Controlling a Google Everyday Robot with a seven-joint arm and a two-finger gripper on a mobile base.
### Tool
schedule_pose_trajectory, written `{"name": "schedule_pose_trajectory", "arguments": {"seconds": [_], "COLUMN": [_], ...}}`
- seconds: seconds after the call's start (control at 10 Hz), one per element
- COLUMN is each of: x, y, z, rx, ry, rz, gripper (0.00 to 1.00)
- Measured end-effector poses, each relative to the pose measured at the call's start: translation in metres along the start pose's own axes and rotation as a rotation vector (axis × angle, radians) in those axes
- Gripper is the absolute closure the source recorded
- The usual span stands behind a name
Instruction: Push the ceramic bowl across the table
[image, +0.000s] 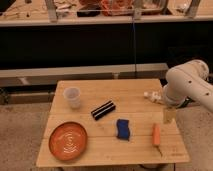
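The ceramic bowl, a wide orange-red dish with pale swirl marks, sits at the front left corner of the light wooden table. My white arm reaches in from the right. Its gripper hangs over the table's right side, above and just behind an orange object, far from the bowl. The gripper is open and holds nothing.
A translucent white cup stands behind the bowl. A black bar and a blue sponge lie mid-table. An orange carrot-like object lies at the right front, and a small white item beside my arm. A dark counter runs behind.
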Motion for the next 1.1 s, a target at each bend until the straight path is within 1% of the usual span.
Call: {"name": "schedule_pose_trajectory", "arguments": {"seconds": [0.2,0.3,0.4,0.6,0.8,1.0,1.1], "x": [0.000,-0.004,-0.012,-0.050,-0.077,-0.099,-0.116], "y": [0.001,0.001,0.002,0.004,0.006,0.010,0.012], "z": [0.000,0.001,0.003,0.005,0.008,0.011,0.013], "rx": [-0.001,-0.001,-0.001,-0.003,-0.005,-0.008,-0.011], "ry": [0.000,0.004,0.005,0.005,0.009,0.013,0.011], "rz": [-0.001,-0.009,-0.022,-0.055,-0.089,-0.120,-0.139], "gripper": [0.20,0.20,0.20,0.20,0.20,0.20,0.20]}}
